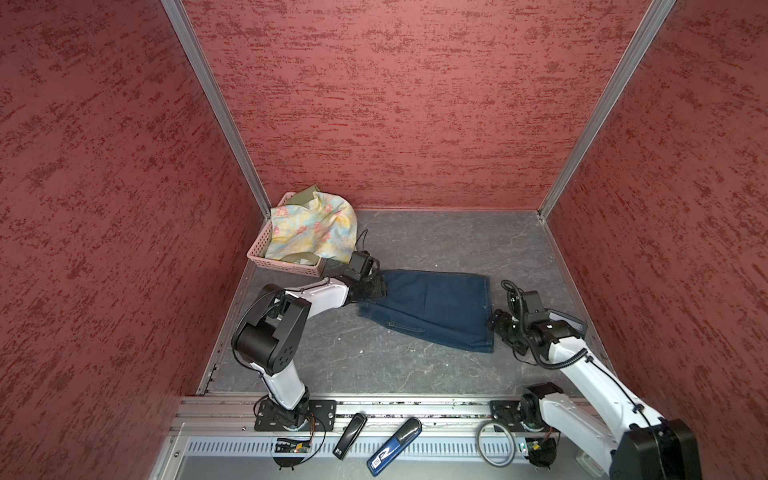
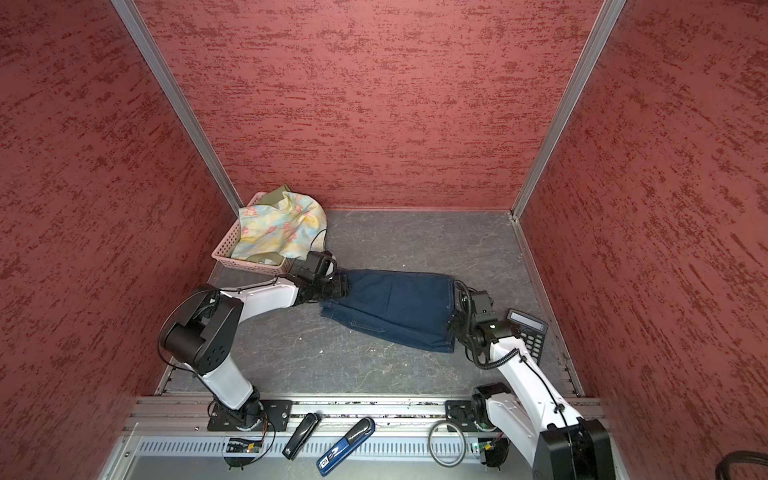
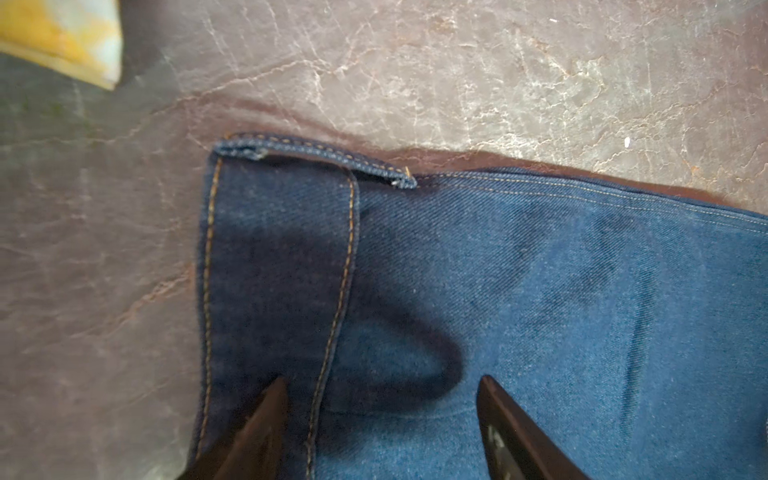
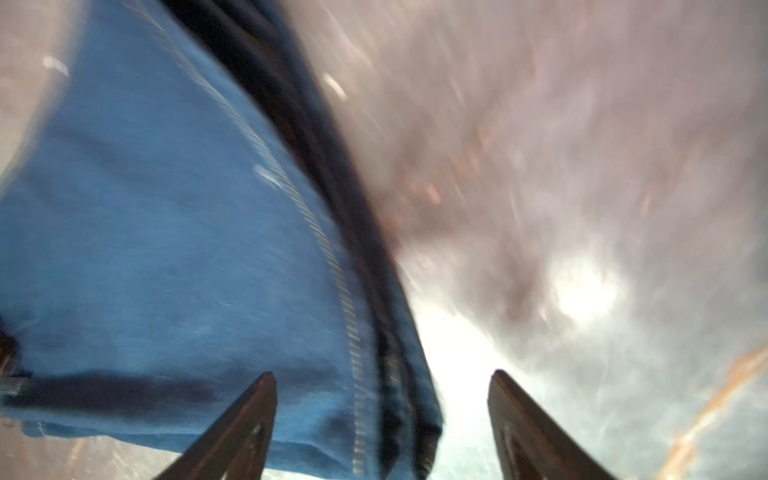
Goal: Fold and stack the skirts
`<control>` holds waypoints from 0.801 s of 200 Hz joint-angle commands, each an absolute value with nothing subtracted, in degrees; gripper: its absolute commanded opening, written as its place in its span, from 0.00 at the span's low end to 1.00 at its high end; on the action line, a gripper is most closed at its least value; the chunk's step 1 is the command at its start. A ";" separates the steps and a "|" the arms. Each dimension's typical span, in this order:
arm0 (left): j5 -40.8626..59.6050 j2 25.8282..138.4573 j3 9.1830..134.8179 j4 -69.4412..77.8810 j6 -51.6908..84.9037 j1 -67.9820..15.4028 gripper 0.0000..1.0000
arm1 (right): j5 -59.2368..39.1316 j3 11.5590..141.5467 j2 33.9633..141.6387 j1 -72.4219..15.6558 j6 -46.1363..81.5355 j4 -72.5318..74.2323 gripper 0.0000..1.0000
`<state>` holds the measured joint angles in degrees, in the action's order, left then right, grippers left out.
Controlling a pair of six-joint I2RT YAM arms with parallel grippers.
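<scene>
The dark blue denim skirt [image 1: 432, 309] [image 2: 395, 307] lies folded flat mid-table. My left gripper [image 1: 377, 286] [image 3: 382, 382] is open over its left end, fingers apart above the stitched waistband, denim [image 3: 498, 291] under them. At the skirt's right edge my right gripper [image 1: 496, 323] [image 4: 382, 378] is open, the stitched edge of the denim [image 4: 166, 228] lying between its spread fingers, unclamped. The floral pastel skirt [image 1: 311, 232] is heaped in the basket at back left. The olive green skirt [image 1: 305, 194] peeks out behind it.
The pink perforated basket [image 1: 266, 245] sits in the back left corner. A calculator [image 2: 530, 332] lies by the right arm near the right wall. On the front rail are a black stapler [image 1: 350, 434], a blue stapler [image 1: 395, 446] and a grey ring [image 1: 494, 444]. Red walls enclose three sides.
</scene>
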<state>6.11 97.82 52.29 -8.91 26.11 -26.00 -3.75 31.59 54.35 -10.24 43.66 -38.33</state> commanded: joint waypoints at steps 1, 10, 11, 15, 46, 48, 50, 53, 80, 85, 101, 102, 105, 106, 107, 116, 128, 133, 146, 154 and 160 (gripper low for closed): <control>6.41 96.03 53.68 -13.05 25.43 -25.75 0.78 | -1.94 34.47 55.91 -10.48 44.38 -39.01 0.86; 6.33 95.74 54.25 -13.57 25.14 -25.76 0.79 | -4.23 33.69 56.16 -10.47 45.13 -38.33 0.86; 6.28 95.68 54.28 -13.60 25.10 -25.75 0.79 | -4.49 33.59 56.16 -10.46 45.20 -38.24 0.86; 6.30 95.58 54.52 -13.84 25.00 -25.75 0.79 | -5.39 33.14 56.04 -10.54 45.56 -38.12 0.86; 5.58 94.11 55.01 -14.41 24.40 -26.26 0.80 | -6.01 30.84 51.50 -10.66 48.44 -42.24 0.86; 5.57 94.10 54.97 -14.35 24.25 -26.43 0.80 | -6.16 30.63 51.19 -10.66 48.63 -42.44 0.86; 5.50 94.01 55.01 -14.22 24.08 -26.62 0.80 | -6.37 30.40 50.92 -10.69 48.83 -42.58 0.86; 5.33 93.89 55.00 -14.09 23.82 -26.85 0.80 | -6.67 29.96 50.50 -10.66 49.15 -42.70 0.86; 0.92 94.12 56.84 -14.58 19.61 -31.83 0.79 | -13.67 24.23 50.06 -10.69 52.34 -37.43 0.84; 0.27 94.25 57.18 -14.18 18.29 -33.04 0.79 | -14.74 23.39 50.17 -10.64 52.70 -36.23 0.83; -1.13 94.86 58.03 -13.01 15.23 -36.41 0.79 | -15.55 22.70 50.87 -10.69 52.32 -34.91 0.83; -1.14 94.93 58.06 -12.96 15.13 -36.53 0.79 | -15.55 22.69 50.88 -10.66 52.31 -34.90 0.83; -0.91 95.29 58.25 -12.84 14.69 -36.85 0.79 | -15.47 22.60 51.01 -10.68 52.21 -34.89 0.83; -0.85 95.37 58.35 -12.75 14.55 -36.97 0.79 | -15.47 22.55 51.04 -10.70 52.21 -34.94 0.83; -0.78 95.41 58.44 -12.66 14.40 -37.03 0.79 | -15.42 22.57 51.09 -10.67 52.21 -35.00 0.83; -0.30 96.57 59.23 -12.72 13.28 -37.72 0.78 | -15.36 22.01 51.45 -10.64 52.10 -34.50 0.82; 0.76 97.99 60.04 -12.59 12.01 -38.39 0.77 | -16.94 20.39 52.06 -10.61 52.83 -31.93 0.82; 0.96 98.50 60.44 -12.59 11.58 -38.89 0.76 | -17.65 19.62 52.35 -10.55 53.32 -30.66 0.81; 1.13 100.03 61.42 -13.13 10.16 -40.11 0.75 | -18.65 17.87 52.96 -10.55 55.04 -27.64 0.80; 1.16 101.42 62.41 -14.34 9.53 -40.72 0.74 | -19.50 17.12 53.38 -10.56 56.03 -26.25 0.80; 1.01 102.48 63.04 -15.29 9.28 -41.02 0.74 | -19.84 16.86 53.60 -10.60 56.53 -25.63 0.80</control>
<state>1.21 98.65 60.71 -13.13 13.39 -39.70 -16.95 20.25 51.94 -10.35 51.99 -30.37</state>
